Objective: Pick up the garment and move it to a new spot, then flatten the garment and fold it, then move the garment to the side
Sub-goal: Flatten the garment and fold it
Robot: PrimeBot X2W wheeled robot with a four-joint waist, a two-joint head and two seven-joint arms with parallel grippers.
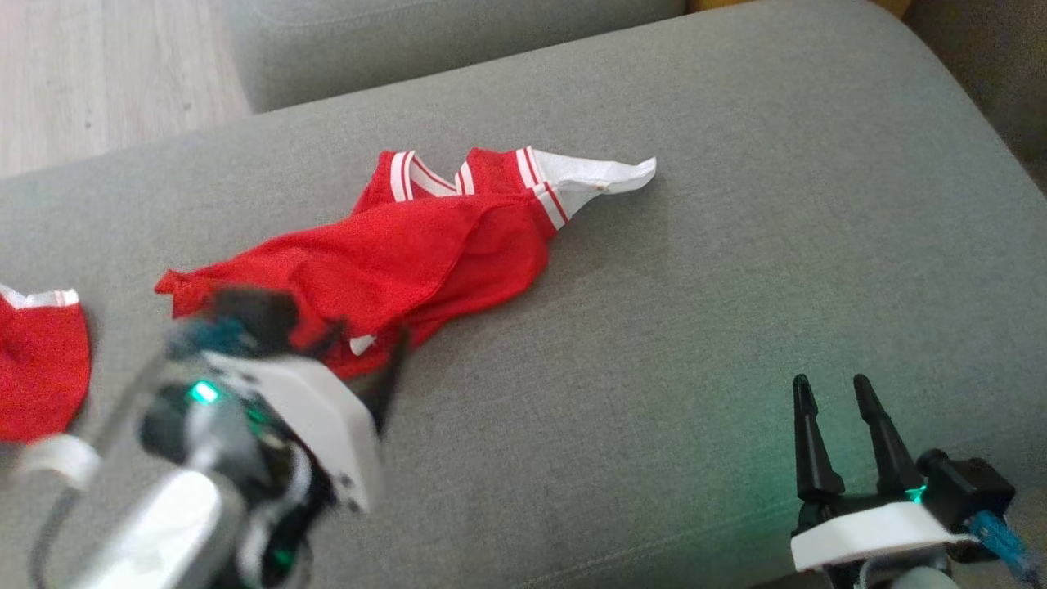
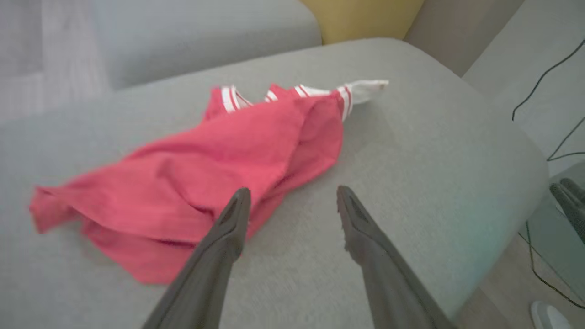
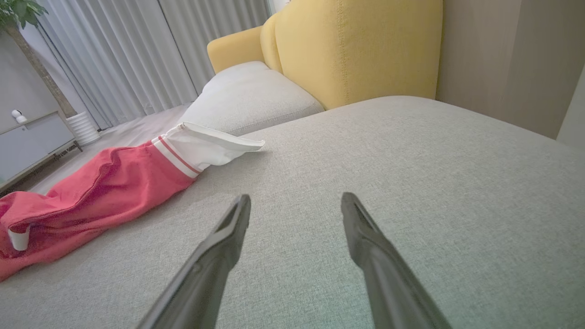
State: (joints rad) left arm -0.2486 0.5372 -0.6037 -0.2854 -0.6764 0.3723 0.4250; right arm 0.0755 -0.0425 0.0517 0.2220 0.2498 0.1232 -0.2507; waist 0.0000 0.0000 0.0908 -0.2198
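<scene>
While left gripper (image 2: 292, 192) and right gripper (image 1: 831, 384) gape empty | garment (image 1: 393, 254) just beside left

Red garment (image 1: 393, 262): mesh-look jersey w/ white & red striped trim at neck and armholes, plus an all-white section at one end. Not flat, not folded. It's crumpled into one long bunch w/ loose folds and lies diagonally on the grey cushion (image 1: 736, 286), approx ctr-left in head view. White tip points far-right; red hem end sits nearer, to the left. In right wrist view the garment (image 3: 105, 192) lies low on the cushion, white end slightly lifted & gaping open; small white tag (image 3: 19, 238) shows at the near red end.
</scene>
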